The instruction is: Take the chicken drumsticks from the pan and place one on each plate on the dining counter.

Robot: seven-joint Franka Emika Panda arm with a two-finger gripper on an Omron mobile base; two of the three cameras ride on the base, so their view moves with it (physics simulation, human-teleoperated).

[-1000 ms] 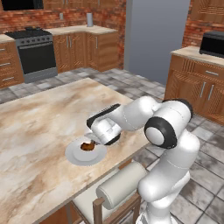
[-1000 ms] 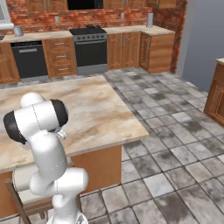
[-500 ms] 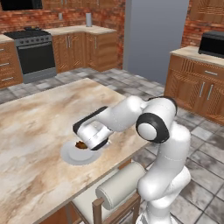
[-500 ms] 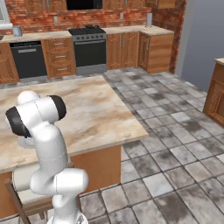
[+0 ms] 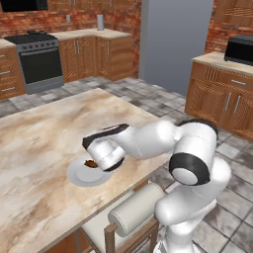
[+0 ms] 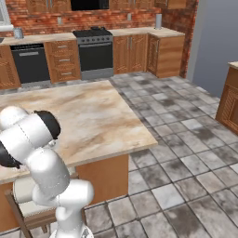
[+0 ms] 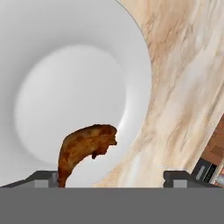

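Observation:
A brown chicken drumstick (image 5: 91,163) (image 7: 83,146) lies on a plain white round plate (image 5: 79,179) (image 7: 65,52) on the marbled dining counter (image 5: 39,133) (image 6: 88,116) (image 7: 188,87), near its front edge. My gripper (image 5: 95,166) (image 7: 111,179) hangs low over the plate and stands open. Its fingertips (image 7: 43,177) are spread wide, and the drumstick rests loose between them, close to the left one. The pan is out of view.
A white-cushioned stool (image 5: 133,212) (image 6: 28,204) stands at the counter's near edge below my arm. Wooden cabinets with a stove (image 5: 37,59) line the far wall. A tall grey panel (image 5: 173,44) rises behind the counter. A microwave (image 5: 239,49) sits at the right.
The arm reached further left and down over the plate. The gripper went from shut on the drumstick to open, and the drumstick now lies on the plate.

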